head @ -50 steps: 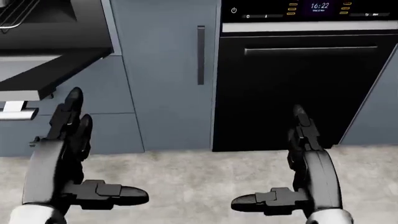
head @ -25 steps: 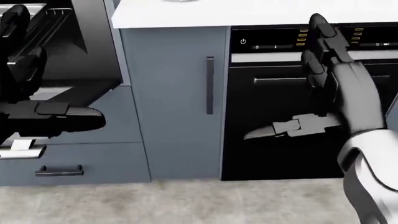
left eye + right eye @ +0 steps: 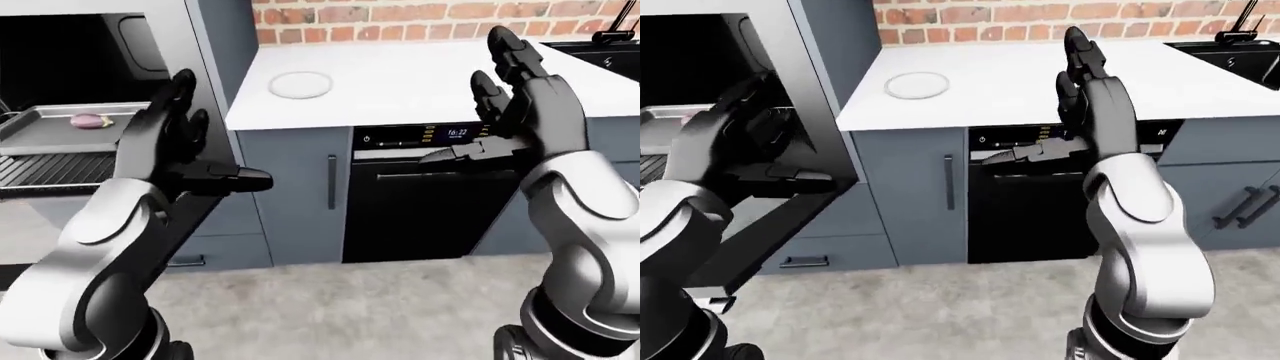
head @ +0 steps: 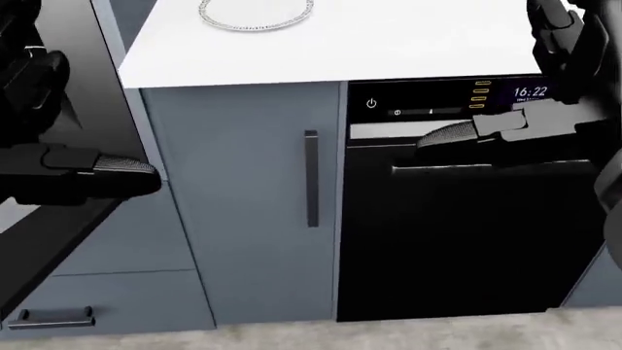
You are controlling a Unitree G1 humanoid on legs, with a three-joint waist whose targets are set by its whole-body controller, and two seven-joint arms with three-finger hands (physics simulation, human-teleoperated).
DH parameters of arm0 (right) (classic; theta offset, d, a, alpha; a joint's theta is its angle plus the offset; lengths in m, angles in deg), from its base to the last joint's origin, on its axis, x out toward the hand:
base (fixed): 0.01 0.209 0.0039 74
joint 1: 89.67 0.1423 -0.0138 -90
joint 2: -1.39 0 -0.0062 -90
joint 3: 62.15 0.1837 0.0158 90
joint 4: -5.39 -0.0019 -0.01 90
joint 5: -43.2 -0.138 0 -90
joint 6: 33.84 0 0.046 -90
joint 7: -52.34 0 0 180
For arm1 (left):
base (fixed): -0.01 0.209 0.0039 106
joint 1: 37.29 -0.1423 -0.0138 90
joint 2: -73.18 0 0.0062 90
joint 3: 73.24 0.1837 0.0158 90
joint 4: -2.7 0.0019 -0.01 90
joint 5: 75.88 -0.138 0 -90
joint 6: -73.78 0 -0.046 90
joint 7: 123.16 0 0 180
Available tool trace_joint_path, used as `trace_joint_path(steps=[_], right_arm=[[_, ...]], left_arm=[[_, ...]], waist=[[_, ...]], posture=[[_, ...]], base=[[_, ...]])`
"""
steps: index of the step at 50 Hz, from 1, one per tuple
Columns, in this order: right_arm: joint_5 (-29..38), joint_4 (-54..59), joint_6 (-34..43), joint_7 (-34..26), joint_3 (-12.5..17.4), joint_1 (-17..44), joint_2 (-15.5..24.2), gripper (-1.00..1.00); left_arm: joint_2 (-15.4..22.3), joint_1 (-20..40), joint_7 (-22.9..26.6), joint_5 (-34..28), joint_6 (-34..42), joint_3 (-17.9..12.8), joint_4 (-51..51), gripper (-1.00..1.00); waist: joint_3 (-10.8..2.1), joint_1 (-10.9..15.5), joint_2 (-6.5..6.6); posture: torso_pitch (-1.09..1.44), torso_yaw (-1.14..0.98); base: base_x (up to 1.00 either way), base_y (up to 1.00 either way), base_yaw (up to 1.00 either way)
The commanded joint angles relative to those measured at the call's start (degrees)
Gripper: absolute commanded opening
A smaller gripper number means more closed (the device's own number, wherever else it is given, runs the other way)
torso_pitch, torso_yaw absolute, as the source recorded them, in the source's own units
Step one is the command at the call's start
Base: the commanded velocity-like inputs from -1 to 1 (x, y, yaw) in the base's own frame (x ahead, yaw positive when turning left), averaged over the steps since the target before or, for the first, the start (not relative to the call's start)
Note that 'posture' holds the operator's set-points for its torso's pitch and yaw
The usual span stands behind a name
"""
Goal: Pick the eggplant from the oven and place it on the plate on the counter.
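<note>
A small purple eggplant (image 3: 88, 120) lies on a grey tray (image 3: 50, 131) inside the open oven at the left-eye view's left. The glass plate (image 3: 301, 84) sits on the white counter (image 3: 400, 82), apart from both hands. My left hand (image 3: 215, 135) is raised beside the oven opening, right of the tray, open and holding nothing. My right hand (image 3: 470, 101) is held up over the counter's edge, right of the plate, fingers spread and open. In the head view the plate (image 4: 256, 13) and parts of both hands show.
The open oven door (image 3: 760, 240) juts out low at the left. A black built-in appliance (image 3: 420, 195) with a lit clock sits under the counter, next to a grey cabinet door (image 3: 300, 195). A black sink (image 3: 600, 49) is at top right, with brick wall behind.
The camera has tilted up from the floor and cabinet fronts to the counter top. Both hands have risen from low over the floor to counter height.
</note>
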Motion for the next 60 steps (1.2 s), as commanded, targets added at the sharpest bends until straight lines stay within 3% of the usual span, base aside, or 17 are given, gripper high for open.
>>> trace_joint_path(steps=[1, 2, 4, 9, 14, 15, 17, 25, 28, 30, 39, 42, 43, 47, 54, 58, 60], right_arm=[[-0.7, -1.1, -0.3, -0.1, 0.2, 1.1, 0.5, 1.00], [-1.0, -1.3, -0.3, -0.4, 0.5, 1.0, 0.7, 1.00], [-2.5, -2.3, 0.6, -0.6, 1.1, 1.4, 0.6, 1.00], [-4.0, -2.6, 2.8, -1.7, 0.3, 2.7, 1.6, 1.00], [-5.2, -3.2, 4.8, -2.8, 0.6, 4.2, 3.2, 1.00], [-5.3, -3.5, 5.1, -3.7, -0.2, 3.9, 3.8, 1.00], [-4.6, -3.7, 5.6, -4.2, -1.2, 4.3, 4.0, 1.00], [-2.4, -3.7, 6.5, -5.7, -1.8, 6.5, 4.0, 1.00], [-1.3, -3.2, 5.3, -6.2, -2.6, 6.1, 3.6, 1.00], [-0.7, -2.9, 5.1, -6.5, -2.9, 6.2, 3.2, 1.00], [1.6, -2.2, 3.9, -8.0, -3.6, 5.6, 1.8, 1.00], [2.3, -2.0, 3.6, -8.4, -4.0, 5.3, 1.3, 1.00], [2.5, -2.0, 3.7, -8.5, -4.0, 5.4, 1.2, 1.00], [3.0, -1.3, 3.0, -8.9, -3.9, 5.4, 0.8, 1.00], [4.4, 1.3, -0.5, -9.6, -4.3, 4.1, 0.2, 1.00], [5.1, 2.2, -1.4, -9.5, -4.5, 4.0, -0.3, 1.00], [5.4, 2.6, -1.8, -9.6, -4.6, 4.0, -0.4, 1.00]], left_arm=[[0.8, 0.7, -0.4, 0.0, -1.4, -1.1, -0.4, 1.00], [0.9, 0.5, -0.4, 0.2, -1.4, -1.3, -0.5, 1.00], [1.3, 0.4, -0.4, 0.5, -1.9, -1.6, -0.2, 1.00], [2.1, 1.1, -1.0, 1.5, -1.3, -1.9, -0.3, 1.00], [2.2, 1.2, -1.5, 2.2, -0.2, -1.8, -1.3, 1.00], [2.2, 0.8, -1.5, 2.1, -0.6, -1.5, -1.2, 1.00], [2.1, 0.8, -1.6, 2.1, -0.2, -1.5, -1.2, 1.00], [2.2, -0.1, -1.0, 1.2, -1.8, -0.8, 0.0, 1.00], [2.0, 0.0, -0.9, 1.1, -1.5, -0.5, -0.3, 1.00], [1.9, -0.3, -0.7, 0.8, -1.7, -0.4, -0.2, 1.00], [1.6, -0.4, -0.2, 0.0, -1.9, -0.2, 0.0, 1.00], [1.6, -0.1, -0.1, 0.1, -0.9, -0.5, -0.9, 1.00], [1.6, 0.3, -0.2, 0.0, -0.8, -0.7, -0.6, 1.00], [1.7, -0.1, 0.0, -0.4, -1.3, -0.3, -0.6, 1.00], [1.5, 0.2, 0.4, -1.1, -1.0, -0.1, -0.3, 1.00], [1.2, -0.4, 0.6, -1.6, -1.7, 0.3, -0.2, 1.00], [1.2, -0.5, 0.8, -1.7, -1.6, 0.3, -0.3, 1.00]], waist=[[-1.07, 0.3, 0.89], [-2.41, 0.2, 3.14], [0.72, 3.5, 1.56], [-0.75, 2.6, 0.15], [-0.88, 1.9, -6.74], [-1.98, 2.2, -6.65], [-0.17, 1.7, -6.39], [-0.51, 2.0, -2.34], [-0.60, 2.1, 0.42], [-1.80, 2.6, 4.24], [-0.31, 3.1, -3.11], [-0.95, 2.5, -8.39], [-0.63, 2.0, -6.44], [-1.14, 2.5, -5.97], [-0.50, 1.9, -1.12], [-2.07, 2.3, 4.67], [-1.40, 2.8, 2.69]], posture=[[0.00, 0.00], [0.00, 0.00], [0.00, 0.00], [0.00, 0.00], [0.00, 0.00], [0.00, 0.00], [0.00, 0.00], [0.00, 0.00], [0.00, 0.00], [0.00, 0.00], [0.00, 0.00], [0.00, 0.00], [0.00, 0.00], [0.00, 0.00], [0.00, 0.00], [0.00, 0.00], [0.00, 0.00]], base=[[0.52, -0.05, 0.00], [0.26, 0.00, 0.00], [0.00, 0.42, 0.50], [0.00, 0.00, 1.00], [0.00, 0.00, 1.00], [0.00, 0.00, 1.00], [0.00, 0.00, 1.00], [0.00, 0.00, 1.00], [0.00, 0.00, 1.00], [0.00, 0.00, 1.00], [0.00, 0.00, 1.00], [0.00, 0.00, 1.00], [0.00, 0.00, 1.00], [0.00, 0.00, 1.00], [0.00, 0.00, 1.00], [0.00, 0.00, 1.00], [0.00, 0.00, 1.00]])
